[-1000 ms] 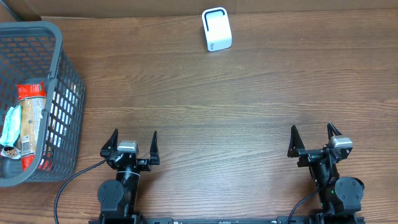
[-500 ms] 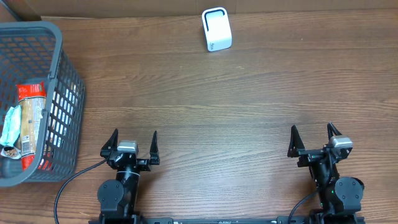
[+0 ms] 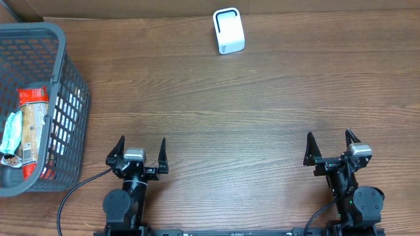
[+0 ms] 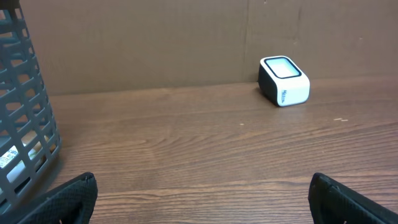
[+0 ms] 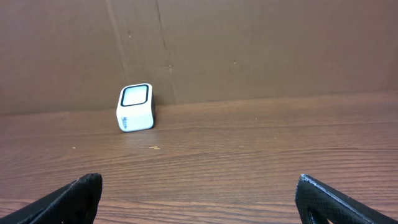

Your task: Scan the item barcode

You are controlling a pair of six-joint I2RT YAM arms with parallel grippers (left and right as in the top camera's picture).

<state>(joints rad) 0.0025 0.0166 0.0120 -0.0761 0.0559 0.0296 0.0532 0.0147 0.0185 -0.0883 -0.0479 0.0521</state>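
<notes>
1. Red-ended packet (image 3: 34, 128) with a tan middle lies in the grey basket (image 3: 69, 124) at 9 o'clock on the desk (image 3: 216, 111), just beside a pale blue packet (image 3: 11, 134).
2. Its long axis runs from 12 to 6 o'clock.
3. White scanner (image 3: 229, 31), with its black-rimmed window facing up, stands at 12 o'clock.
4. Left gripper (image 3: 142, 141) at 7 o'clock and right gripper (image 3: 329, 135) at 5 o'clock are both spread wide, holding nothing.
</notes>
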